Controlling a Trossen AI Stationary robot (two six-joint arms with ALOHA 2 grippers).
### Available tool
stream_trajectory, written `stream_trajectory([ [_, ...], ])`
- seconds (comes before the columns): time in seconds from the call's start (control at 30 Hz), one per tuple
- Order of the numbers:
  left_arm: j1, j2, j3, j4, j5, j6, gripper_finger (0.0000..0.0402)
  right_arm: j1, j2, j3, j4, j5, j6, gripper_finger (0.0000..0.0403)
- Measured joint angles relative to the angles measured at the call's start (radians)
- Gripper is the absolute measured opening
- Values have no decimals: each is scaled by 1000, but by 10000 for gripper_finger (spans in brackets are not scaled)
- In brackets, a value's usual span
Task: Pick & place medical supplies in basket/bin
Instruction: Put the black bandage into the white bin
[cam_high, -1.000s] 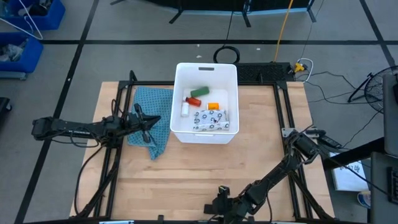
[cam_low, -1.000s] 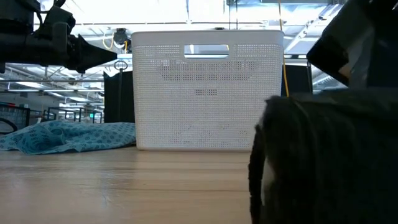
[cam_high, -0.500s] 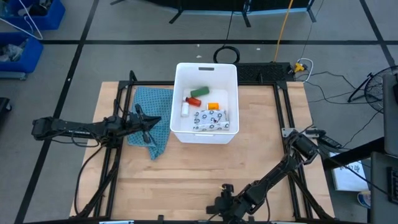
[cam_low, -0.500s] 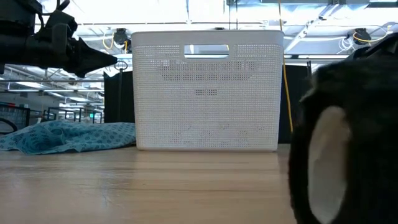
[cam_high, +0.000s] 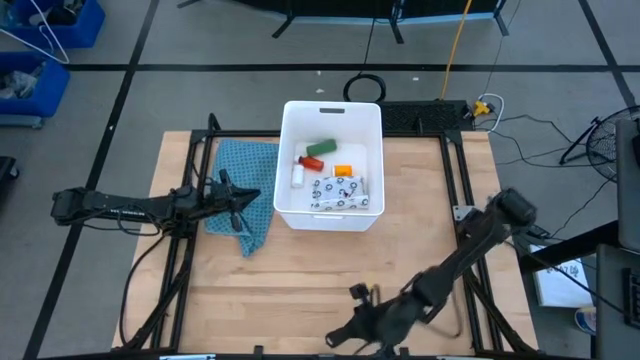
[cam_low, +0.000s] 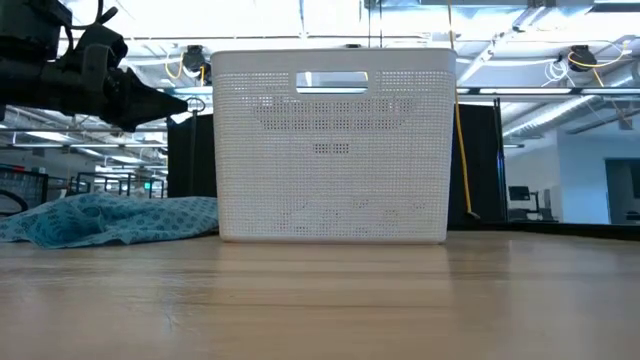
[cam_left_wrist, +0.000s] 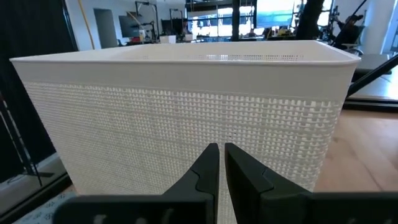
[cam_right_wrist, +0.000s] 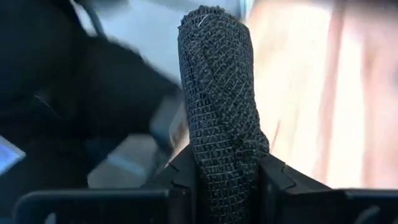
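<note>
The white bin (cam_high: 290, 215) stands at the table's far middle. In it lie a green block (cam_high: 321, 147), an orange-red bottle (cam_high: 312, 161), a small white bottle (cam_high: 297, 177) and a white speckled pouch (cam_high: 340, 193). My right gripper (cam_high: 340, 335) is at the table's near edge, shut on a black oblong roll (cam_right_wrist: 217, 87). My left gripper (cam_left_wrist: 221, 155) hangs shut and level, above the teal cloth (cam_high: 243, 185), left of the bin and pointing at its wall (cam_left_wrist: 186, 112). My right gripper pinches the black roll between its two fingers (cam_right_wrist: 180, 177), low on the roll's length (cam_right_wrist: 224, 168). The fingers lie along the roll, and its other end (cam_right_wrist: 214, 25) sticks out well past the fingertips. The roll is off the table and does not show in the low view.
Black frame rails (cam_high: 195, 170) run along both sides of the table. Bare wood (cam_low: 320, 300) lies between the bin and the near edge. Blue crates (cam_high: 40, 50) stand on the floor at the far left.
My right gripper has shut on the black roll at the table's near edge, rolled about its axis and risen with it. It filled the right of the low view before and has now left that view. My left gripper has sunk slightly.
</note>
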Motion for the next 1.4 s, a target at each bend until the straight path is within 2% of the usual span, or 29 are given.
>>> stream_trajectory([
  [0.13, 0, 0, 0, 0, 0, 4, 31, -32, -199, -122, 163, -8, -181, 90],
  [0.23, 0, 0, 0, 0, 0, 6, 31, -90, -358, -302, 356, -123, -257, 88],
  [0.33, 0, 0, 0, 6, 0, 24, 31, -151, -503, -514, 541, -229, -266, 81],
  [0.47, 0, 0, 0, 30, -1, 28, 31, -200, -641, -762, 738, -206, -271, 79],
  [0.6, 0, 0, 0, 48, 0, 59, 31, -232, -759, -942, 866, -170, -305, 82],
  [0.73, 0, 0, 0, 63, 0, 87, 31, -240, -834, -1079, 991, -123, -330, 79],
  [0.83, 0, 0, 0, 90, -1, 148, 31, -239, -859, -1125, 1071, -78, -331, 80],
  [0.97, 0, 0, 0, 119, -1, 204, 31, -248, -862, -1084, 1039, 40, -358, 80],
  [1.07, 0, 0, 0, 119, -4, 225, 31, -289, -862, -951, 862, 40, -381, 79],
  [1.13, 0, 0, 0, 117, -18, 237, 31, -332, -845, -812, 652, 3, -395, 79],
  [1.27, 0, 0, 0, 115, -26, 235, 31, -448, -765, -479, 235, 4, -455, 79],
  [1.4, 0, 0, 0, 114, -27, 232, 31, -620, -670, -184, -35, -23, -560, 78],
])
